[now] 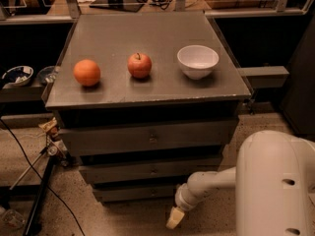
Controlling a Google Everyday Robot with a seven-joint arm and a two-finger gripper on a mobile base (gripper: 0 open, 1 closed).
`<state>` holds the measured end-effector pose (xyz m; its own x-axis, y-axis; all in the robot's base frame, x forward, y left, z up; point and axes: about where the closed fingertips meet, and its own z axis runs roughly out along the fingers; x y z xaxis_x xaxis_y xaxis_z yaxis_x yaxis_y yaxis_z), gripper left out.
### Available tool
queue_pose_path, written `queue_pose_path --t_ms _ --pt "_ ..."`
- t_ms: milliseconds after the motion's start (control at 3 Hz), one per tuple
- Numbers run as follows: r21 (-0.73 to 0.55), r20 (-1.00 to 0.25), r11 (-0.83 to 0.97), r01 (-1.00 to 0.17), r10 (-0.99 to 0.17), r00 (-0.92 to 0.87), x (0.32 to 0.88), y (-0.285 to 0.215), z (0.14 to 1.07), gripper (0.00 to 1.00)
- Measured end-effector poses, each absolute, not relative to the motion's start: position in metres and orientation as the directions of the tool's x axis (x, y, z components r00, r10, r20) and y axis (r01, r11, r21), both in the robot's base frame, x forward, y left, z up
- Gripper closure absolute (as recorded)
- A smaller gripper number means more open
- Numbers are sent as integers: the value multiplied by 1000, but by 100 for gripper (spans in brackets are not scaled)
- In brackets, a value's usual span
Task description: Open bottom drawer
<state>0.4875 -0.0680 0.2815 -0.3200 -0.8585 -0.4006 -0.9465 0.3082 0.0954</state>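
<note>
The grey cabinet's flat top (147, 33) carries three things in a row near its front edge: an orange (87, 72) toward the front left corner, a red apple (140, 65) about midway, and an empty white bowl (198, 61) toward the front right corner, each well apart from the next. Below the front edge sit three drawer fronts; the bottom drawer (133, 192) is the lowest and slimmest, just above the speckled floor, and looks pushed in. The robot's white arm (211, 182) reaches in from beyond the front right corner, low and leftward. Its gripper (173, 219) hangs tip-down below the front edge, right of the middle, just in front of the bottom drawer's right end and slightly lower than it; whether it is released or clenched cannot be told.
</note>
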Motion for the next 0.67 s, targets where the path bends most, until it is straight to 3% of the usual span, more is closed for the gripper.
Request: queue_pose_path --t_ms 667 --pt "107 -396 363 -926 -838 -374 521 -65 235 0"
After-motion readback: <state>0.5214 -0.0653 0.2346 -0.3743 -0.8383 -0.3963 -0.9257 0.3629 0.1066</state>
